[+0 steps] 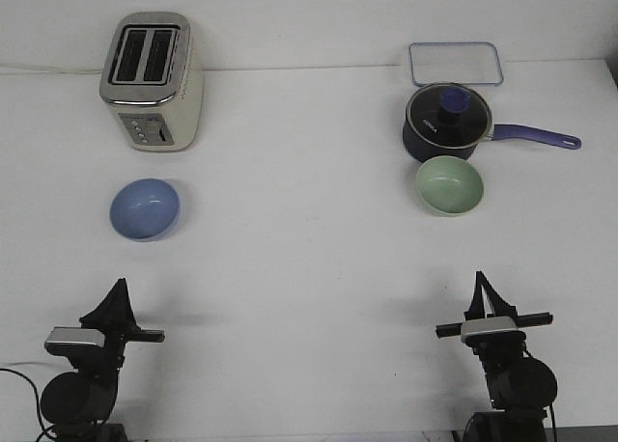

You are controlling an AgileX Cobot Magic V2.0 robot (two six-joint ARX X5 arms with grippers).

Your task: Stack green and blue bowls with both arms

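Note:
A light blue bowl [145, 208] sits upright on the white table at the left, in front of the toaster. A pale green bowl [449, 185] sits upright at the right, just in front of the dark saucepan. My left gripper [119, 286] is at the near left edge, well short of the blue bowl, its fingers together in a point. My right gripper [480, 279] is at the near right edge, short of the green bowl, its fingers also together. Neither holds anything.
A cream and silver toaster [152, 81] stands at the back left. A dark navy saucepan [447, 124] with a lid and purple handle [537, 134] stands at the back right, close behind the green bowl. A clear rectangular lid [455, 64] lies behind it.

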